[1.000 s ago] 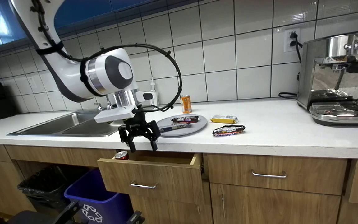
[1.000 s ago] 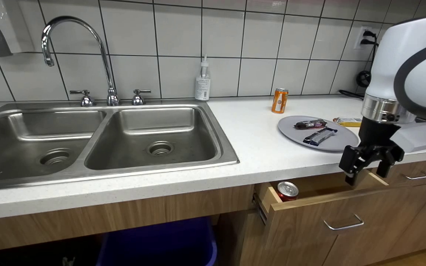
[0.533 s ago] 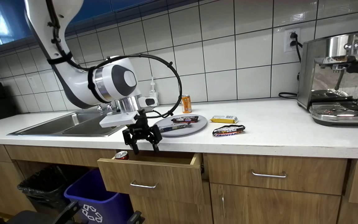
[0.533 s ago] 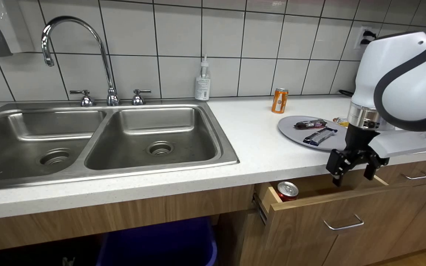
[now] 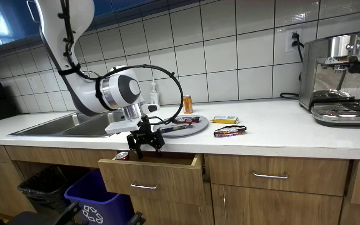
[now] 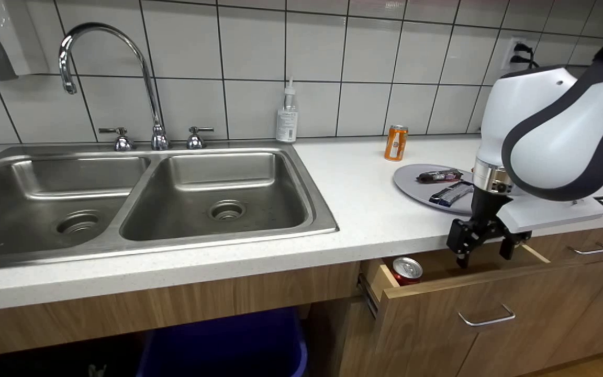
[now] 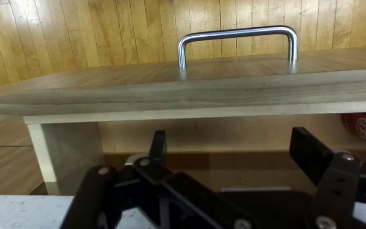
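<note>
A gripper (image 6: pixel 484 256) hangs over an open drawer (image 6: pixel 437 314), its fingers (image 7: pixel 307 152) spread wide with nothing between them.

The drawer lies directly beneath the gripper, its long axis running along the edge of the counter (image 6: pixel 364 193); whether the fingertips dip below the rim is hard to tell. A red can (image 6: pixel 408 268) stands in one end of the drawer, left of the gripper as both exterior views show it, near but not touching. The gripper blocks much of the drawer's floor in the wrist view, where the handle (image 7: pixel 237 33) shows on the front. On the counter, a grey plate (image 6: pixel 409 183) holds two wrapped bars (image 6: pixel 439 176); an orange can (image 6: pixel 395 142) stands near it.
</note>
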`<state>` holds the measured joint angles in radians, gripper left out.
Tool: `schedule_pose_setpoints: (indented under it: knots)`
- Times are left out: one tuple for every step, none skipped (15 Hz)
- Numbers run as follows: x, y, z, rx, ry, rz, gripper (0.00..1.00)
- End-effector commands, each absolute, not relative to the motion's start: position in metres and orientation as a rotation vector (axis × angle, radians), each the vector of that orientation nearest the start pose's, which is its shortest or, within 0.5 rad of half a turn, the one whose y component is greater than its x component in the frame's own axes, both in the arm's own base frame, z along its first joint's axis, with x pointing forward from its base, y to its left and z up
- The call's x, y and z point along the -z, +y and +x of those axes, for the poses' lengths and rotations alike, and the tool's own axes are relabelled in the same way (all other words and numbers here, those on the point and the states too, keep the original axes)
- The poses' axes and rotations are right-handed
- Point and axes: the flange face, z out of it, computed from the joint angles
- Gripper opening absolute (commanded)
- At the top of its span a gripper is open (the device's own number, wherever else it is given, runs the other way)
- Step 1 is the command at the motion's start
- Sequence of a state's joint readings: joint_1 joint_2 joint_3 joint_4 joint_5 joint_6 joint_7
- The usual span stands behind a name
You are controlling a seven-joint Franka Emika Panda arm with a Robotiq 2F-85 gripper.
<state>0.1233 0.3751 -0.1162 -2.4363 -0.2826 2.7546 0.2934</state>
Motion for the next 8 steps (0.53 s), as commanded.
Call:
schedule_pose_setpoints:
  knots:
    - [-0.137, 0.014, 0.492, -0.038, 0.056, -3.298, 1.0]
    - [-0.134, 0.014, 0.495, -0.039, 0.055, -3.298, 1.0]
    - [-0.131, 0.014, 0.497, -0.044, 0.057, -3.296, 1.0]
    - [-0.128, 0.014, 0.499, -0.052, 0.058, -3.296, 1.0]
    - [-0.126, 0.014, 0.499, -0.058, 0.06, -3.296, 1.0]
    - [-0.123, 0.014, 0.498, -0.068, 0.057, -3.297, 1.0]
    - [-0.121, 0.014, 0.497, -0.081, 0.055, -3.295, 1.0]
    - [-0.12, 0.015, 0.494, -0.09, 0.051, -3.295, 1.0]
